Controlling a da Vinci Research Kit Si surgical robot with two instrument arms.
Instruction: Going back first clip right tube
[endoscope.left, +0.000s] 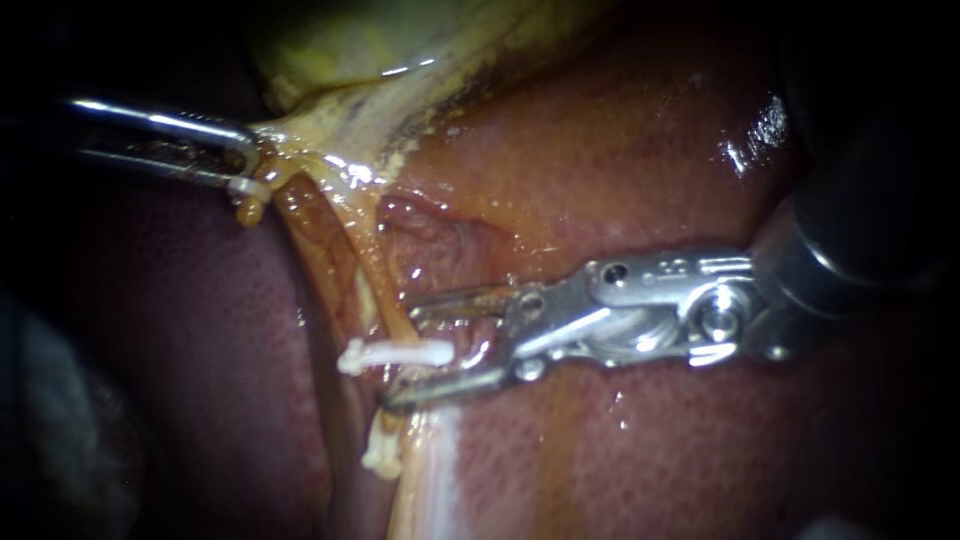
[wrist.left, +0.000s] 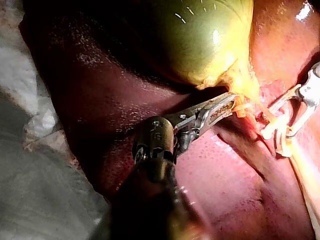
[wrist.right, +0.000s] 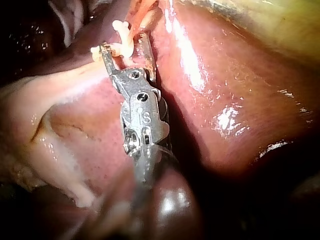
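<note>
My right instrument (endoscope.left: 402, 356) comes in from the right, its jaws open on either side of a white clip (endoscope.left: 395, 355). The clip sits across the right tube (endoscope.left: 385, 300), a thin yellow strand running down from the gallbladder (endoscope.left: 400, 50). In the right wrist view the same open jaws (wrist.right: 127, 49) straddle the clip (wrist.right: 121, 48). My left instrument (endoscope.left: 252, 162) enters from the upper left, its jaws shut on yellow tissue at the gallbladder's neck (endoscope.left: 300, 140). In the left wrist view these jaws (wrist.left: 231, 103) hold that tissue just under the green gallbladder (wrist.left: 205, 40).
A second, wider tube (endoscope.left: 315, 240) runs left of the clipped one. Red-brown liver (endoscope.left: 650, 160) surrounds everything. A pale stub (endoscope.left: 381, 455) hangs below the clip, beside a whitish band of tissue (endoscope.left: 440, 470). Grey drape (wrist.left: 35, 190) lies beyond the liver's edge.
</note>
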